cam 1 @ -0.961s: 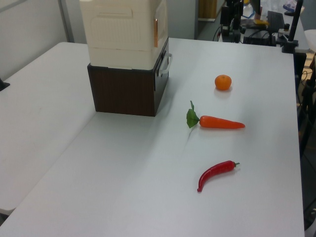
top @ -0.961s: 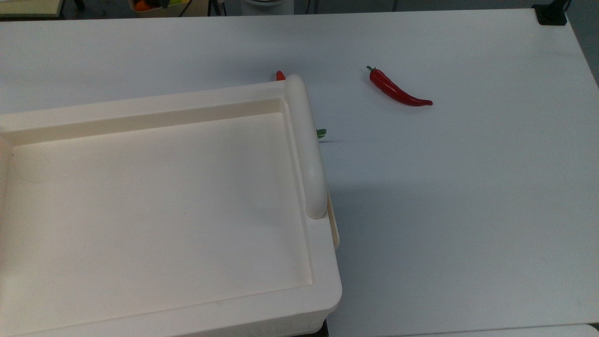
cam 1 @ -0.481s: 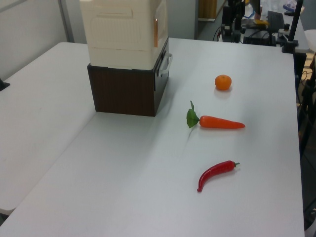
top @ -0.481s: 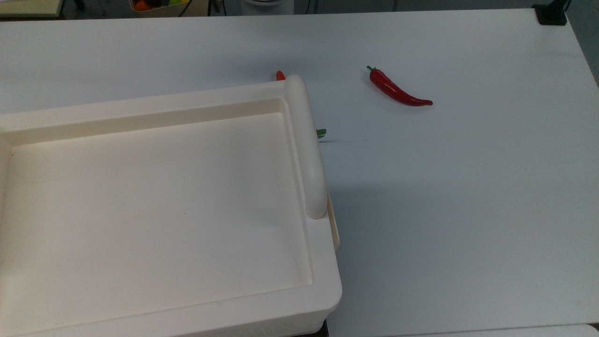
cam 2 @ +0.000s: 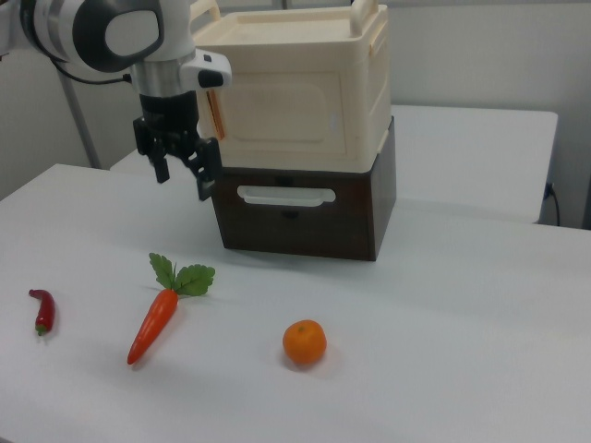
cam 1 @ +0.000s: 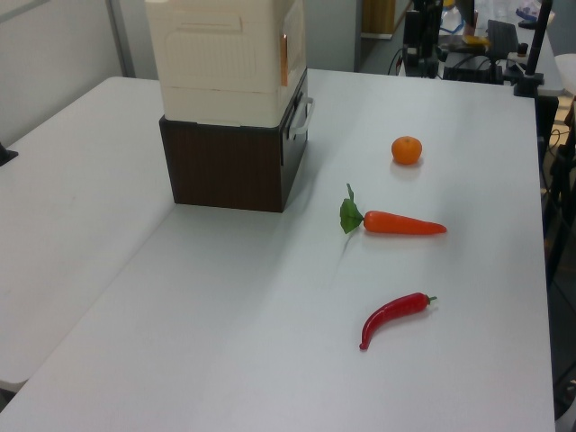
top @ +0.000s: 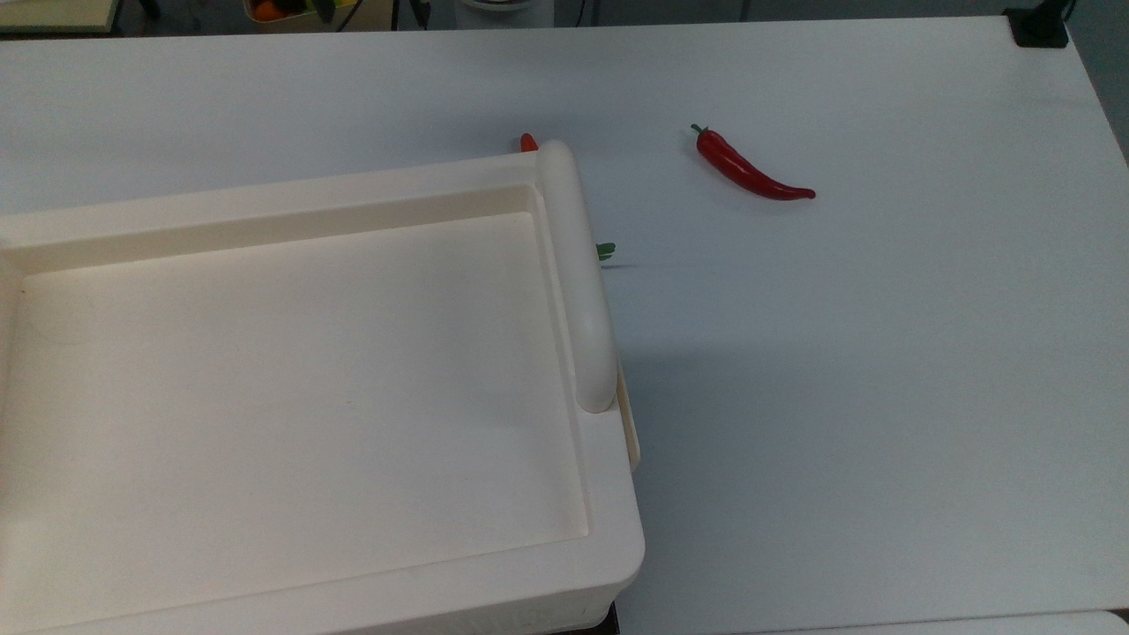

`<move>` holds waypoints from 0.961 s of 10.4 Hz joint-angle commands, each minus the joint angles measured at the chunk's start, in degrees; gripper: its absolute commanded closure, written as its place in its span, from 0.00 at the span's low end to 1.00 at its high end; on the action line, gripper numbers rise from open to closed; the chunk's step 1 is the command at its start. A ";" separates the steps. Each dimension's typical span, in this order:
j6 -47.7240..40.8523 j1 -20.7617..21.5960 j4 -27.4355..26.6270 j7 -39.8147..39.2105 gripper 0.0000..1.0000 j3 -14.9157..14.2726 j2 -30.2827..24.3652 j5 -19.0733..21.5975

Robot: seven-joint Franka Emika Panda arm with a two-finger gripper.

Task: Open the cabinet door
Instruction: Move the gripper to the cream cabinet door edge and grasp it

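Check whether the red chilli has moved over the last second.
No. In the left view the red chilli lies the same way below the carrot, on the table.

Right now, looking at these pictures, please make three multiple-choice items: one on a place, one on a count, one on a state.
1. In the right view, the carrot lies between:
A. chilli and orange
B. orange and cabinet
C. two chillies

2. Loose foods on the table:
A. two
B. three
C. five

3. The gripper is:
A. shut on the carrot
B. open, holding nothing
C. shut on the orange

Answers: 1 A, chilli at its left, orange at its right. 2 B, chilli, carrot, orange. 3 B, fingers apart with nothing between.
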 commanded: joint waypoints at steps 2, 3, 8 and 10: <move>18.53 3.17 -0.21 -2.81 0.03 -0.67 2.60 1.65; 23.20 3.95 -0.04 -2.80 0.03 -0.67 3.57 1.65; 40.28 8.43 0.23 -1.93 0.13 -0.67 6.92 1.65; 43.80 9.76 0.84 -1.14 0.18 -0.67 8.23 1.39</move>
